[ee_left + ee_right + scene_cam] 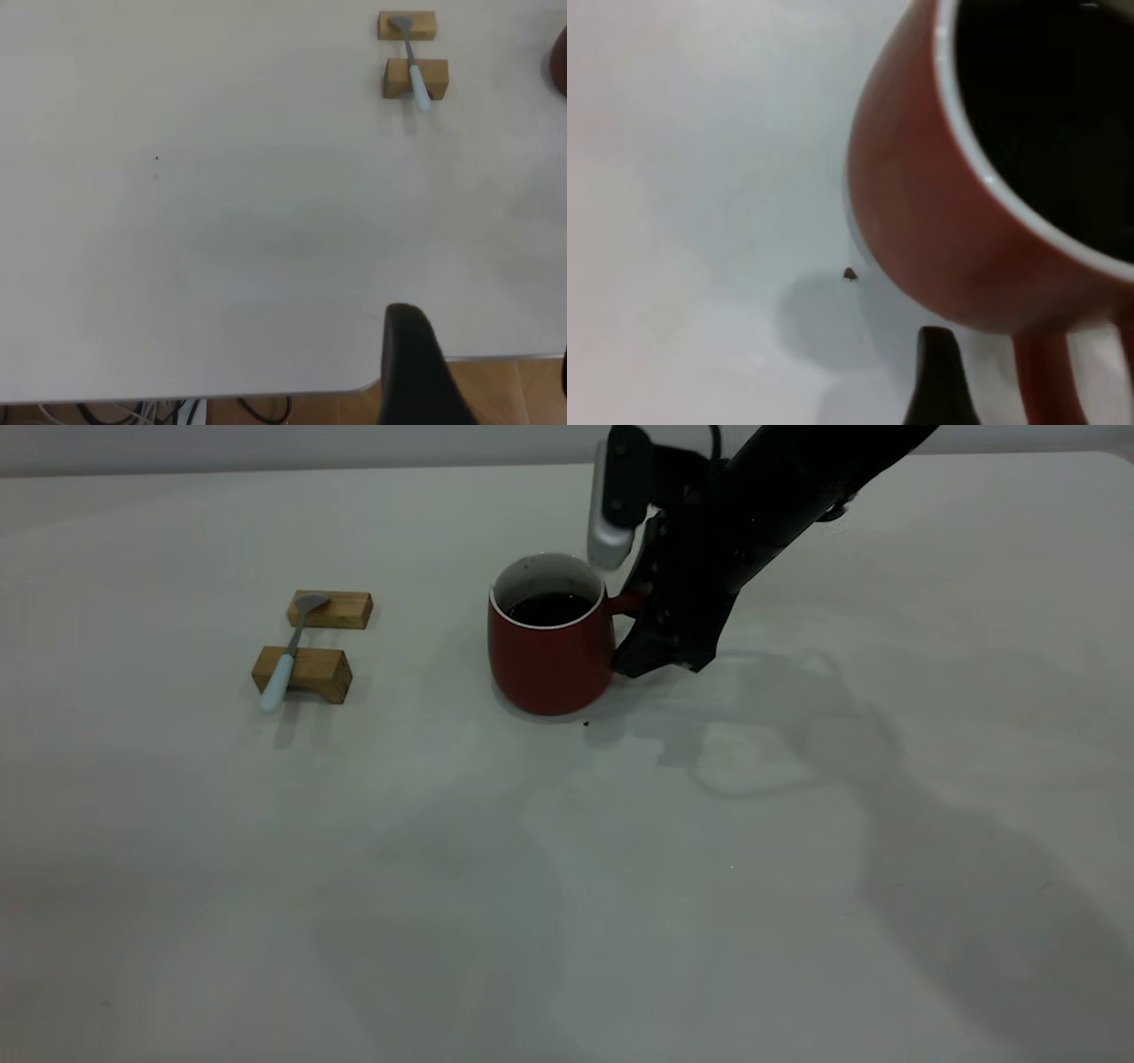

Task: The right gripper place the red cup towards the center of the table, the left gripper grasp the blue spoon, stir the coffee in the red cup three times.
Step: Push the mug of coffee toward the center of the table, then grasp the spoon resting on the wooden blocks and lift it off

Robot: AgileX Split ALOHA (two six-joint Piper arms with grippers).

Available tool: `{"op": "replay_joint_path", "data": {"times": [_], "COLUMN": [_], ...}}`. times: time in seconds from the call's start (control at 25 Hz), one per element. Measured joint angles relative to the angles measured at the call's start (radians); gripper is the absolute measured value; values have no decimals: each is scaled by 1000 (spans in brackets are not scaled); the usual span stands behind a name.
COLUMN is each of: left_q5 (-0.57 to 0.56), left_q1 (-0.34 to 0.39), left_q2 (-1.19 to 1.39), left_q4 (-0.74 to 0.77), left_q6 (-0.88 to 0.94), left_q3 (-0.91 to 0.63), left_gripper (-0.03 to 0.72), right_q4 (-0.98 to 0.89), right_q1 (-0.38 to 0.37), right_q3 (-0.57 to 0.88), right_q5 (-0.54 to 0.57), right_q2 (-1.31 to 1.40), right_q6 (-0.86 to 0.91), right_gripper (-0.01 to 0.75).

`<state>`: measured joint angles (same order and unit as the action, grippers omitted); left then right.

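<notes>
Wide bare table (567, 886) in front of the red cup (549, 660), which stands upright near mid-table, coffee (549, 608) inside; right gripper (656, 624) at its handle, open; blue spoon (282, 669) bridges two wooden blocks (303, 673) well left; left gripper (416, 372) back by the table edge, its opening unreadable.

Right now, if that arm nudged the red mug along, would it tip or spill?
Probably not tip: the red cup looks squat and broad-based. The coffee sits below the rim, so a gentle push likely won't spill; a jerk might.
</notes>
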<state>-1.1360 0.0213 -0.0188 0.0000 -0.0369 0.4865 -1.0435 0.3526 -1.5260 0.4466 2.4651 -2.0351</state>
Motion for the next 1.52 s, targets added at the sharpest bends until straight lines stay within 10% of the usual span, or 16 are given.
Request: {"op": "replay_joint_path", "data": {"times": [0.36,0.68,1.04,1.52], "left_q5": [0,0,0,0], "left_q1": [0,0,0,0], "left_q2": [0,0,0,0], "left_q4": [0,0,0,0], "left_q6": [0,0,0,0], "left_q3": [0,0,0,0], "left_gripper": [467,467,467,467], "right_q4": [42,44,363,792], "right_q1": [-133,-284,-460,-484], "right_q3": [149,311,477,856], "right_q5": [81,384,562,594], "right_q2": [-200,-538,-1008,-1683], "right_q6": [219,929,1319,1738], "right_gripper": [579,539,456,493]}}
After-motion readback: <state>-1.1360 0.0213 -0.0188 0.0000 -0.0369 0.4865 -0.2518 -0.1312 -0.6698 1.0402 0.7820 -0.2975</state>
